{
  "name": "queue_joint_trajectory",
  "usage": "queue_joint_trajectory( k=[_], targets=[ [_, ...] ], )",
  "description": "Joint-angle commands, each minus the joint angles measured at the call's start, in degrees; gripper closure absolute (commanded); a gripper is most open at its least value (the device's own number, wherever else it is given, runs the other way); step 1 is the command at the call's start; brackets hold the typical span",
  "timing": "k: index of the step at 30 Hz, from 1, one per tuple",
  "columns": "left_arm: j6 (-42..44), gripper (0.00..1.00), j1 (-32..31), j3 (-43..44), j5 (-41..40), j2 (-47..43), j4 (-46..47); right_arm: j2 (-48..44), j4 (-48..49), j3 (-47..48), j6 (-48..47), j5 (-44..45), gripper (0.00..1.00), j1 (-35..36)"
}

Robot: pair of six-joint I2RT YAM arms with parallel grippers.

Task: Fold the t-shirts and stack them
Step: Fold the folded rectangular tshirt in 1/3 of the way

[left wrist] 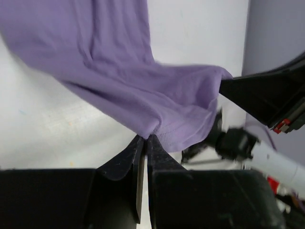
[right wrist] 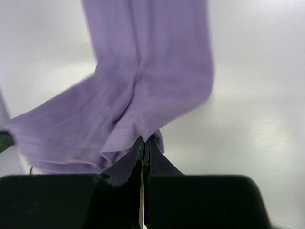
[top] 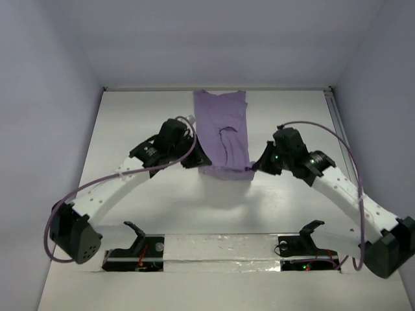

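Observation:
A lavender t-shirt [top: 222, 129] hangs stretched between both grippers in the middle of the white table, its far end lying near the back wall. My left gripper [top: 200, 163] is shut on the near left corner of the hem, and in the left wrist view its tips [left wrist: 146, 138] pinch the t-shirt [left wrist: 143, 90]. My right gripper [top: 254, 166] is shut on the near right corner. The right wrist view shows those tips [right wrist: 145, 140] clamped on the t-shirt [right wrist: 152, 86]. The held edge is lifted off the table and casts a shadow below.
White walls enclose the table [top: 130, 129] on the left, back and right. A rail [top: 337, 123] runs along the right edge. Both arm bases and a taped strip [top: 220, 249] sit along the near edge. Purple cables loop from each arm.

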Motion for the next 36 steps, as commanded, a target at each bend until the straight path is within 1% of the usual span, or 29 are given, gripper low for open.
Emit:
queue_joint_trajectory(
  k=[1,2,3,4,5,6,7,8,9,11,12,13,19,25,27,28,30,31,32,33,35,36],
  targets=[
    [2.98,1.00,4.81,5.79,-5.88,6.63,1.57,7.07,4.15,5.19,-13.89,2.49,1.00,-6.95],
    [3.51,1.00,5.95,8.51,-5.36,8.40,2.27,11.70,6.33,8.67,-15.31,1.71,1.00,-8.02],
    [4.38,1.00,7.18,9.76,-5.01,9.81,4.37,14.10,8.18,12.19,-16.37,1.35,1.00,-8.90],
    [5.00,1.00,9.02,11.07,-5.44,13.22,5.00,16.47,9.06,13.70,-18.21,1.35,1.00,-10.65],
    [5.62,1.00,9.99,13.70,-7.01,15.08,5.18,20.85,10.81,15.11,-18.93,0.30,1.00,-11.62],
    [6.67,1.00,10.96,14.68,-7.12,16.92,6.40,22.98,11.87,17.47,-19.45,-1.19,1.00,-12.76],
    [7.03,1.00,12.54,15.82,-7.29,20.68,6.67,24.91,13.10,18.37,-20.16,-2.25,1.00,-13.90],
    [7.38,1.00,13.25,18.18,-7.64,22.63,6.68,26.85,14.25,19.42,-20.34,-3.39,1.00,-15.92],
    [7.73,1.00,13.86,19.16,-7.73,24.22,7.11,30.43,16.09,20.48,-20.51,-5.31,1.00,-16.72],
    [8.34,1.00,14.65,21.97,-8.52,28.27,7.29,33.97,17.24,24.69,-21.65,-8.21,1.00,-18.04],
    [8.61,1.00,14.66,22.68,-8.78,29.15,7.29,37.81,16.99,26.53,-22.18,-8.67,1.00,-18.05],
    [9.05,1.00,15.18,23.38,-8.96,31.07,7.12,39.77,16.55,30.55,-23.23,-9.02,1.00,-18.05],
    [10.28,1.00,16.77,28.57,-9.84,37.84,6.33,52.94,14.00,41.22,-24.82,-12.89,1.00,-19.80],
    [12.12,1.00,17.83,35.16,-10.63,44.96,4.39,60.61,12.15,48.16,-25.70,-14.12,1.00,-19.80],
    [12.83,1.00,18.35,38.67,-11.07,47.25,2.91,63.51,11.45,50.44,-25.79,-14.04,1.00,-19.80],
    [13.18,1.00,18.35,40.08,-11.16,49.79,2.46,64.47,11.19,51.15,-25.79,-13.95,1.00,-20.33],
    [14.06,1.00,18.35,45.17,-10.98,52.79,-0.34,66.93,10.22,52.73,-25.79,-13.69,1.00,-20.33],
    [15.02,1.00,18.35,47.19,-10.72,55.85,-1.40,67.55,9.78,54.22,-25.79,-13.25,0.98,-20.33],
    [15.37,1.00,18.35,50.69,-10.72,57.09,-2.45,68.08,9.25,54.84,-25.79,-12.72,0.97,-20.33],
    [15.64,0.94,18.35,51.86,-10.89,57.98,-4.12,68.52,7.94,55.46,-25.87,-11.67,0.93,-20.33],
    [16.43,0.76,18.35,53.35,-10.54,58.25,-4.13,68.35,6.36,56.95,-25.79,-10.61,0.89,-20.33],
    [16.52,0.62,18.35,53.36,-10.98,57.55,-4.13,67.92,5.57,56.96,-25.70,-9.48,0.78,-20.33]
  ],
)
